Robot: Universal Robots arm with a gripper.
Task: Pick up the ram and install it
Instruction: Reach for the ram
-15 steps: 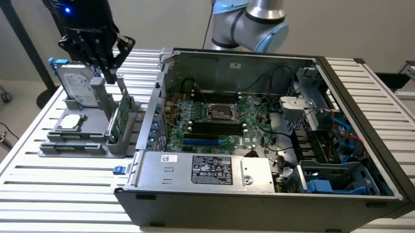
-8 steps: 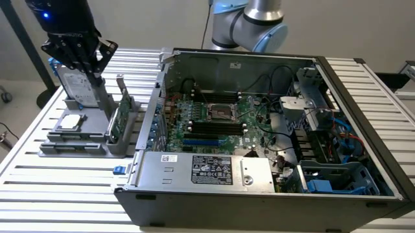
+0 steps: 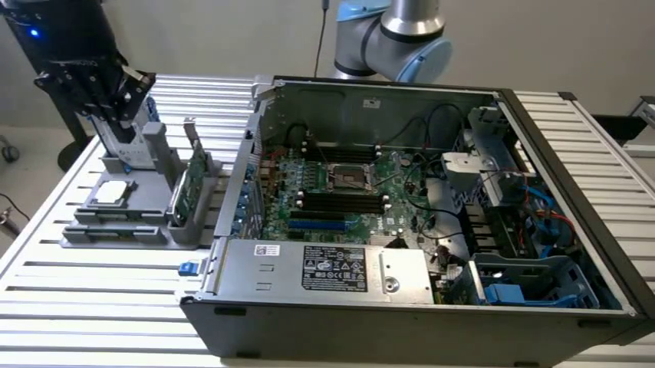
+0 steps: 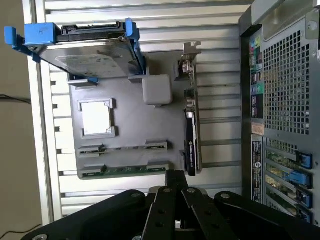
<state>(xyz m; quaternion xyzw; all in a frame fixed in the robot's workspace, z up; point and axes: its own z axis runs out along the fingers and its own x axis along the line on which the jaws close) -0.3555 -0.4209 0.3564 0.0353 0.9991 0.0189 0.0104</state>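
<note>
In the approach, the empty pincer (image 4: 176, 176), drawn together, hovers above the ram (image 4: 125, 170) in its holder (image 4: 130, 131); gripping it calls for opening first.

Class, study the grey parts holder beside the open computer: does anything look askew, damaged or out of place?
Nothing looks damaged or spilled. The hard drive stands upright at one end of the grey holder, seemingly propped by its stand rather than fallen. The ram sits straight in its groove.
</note>
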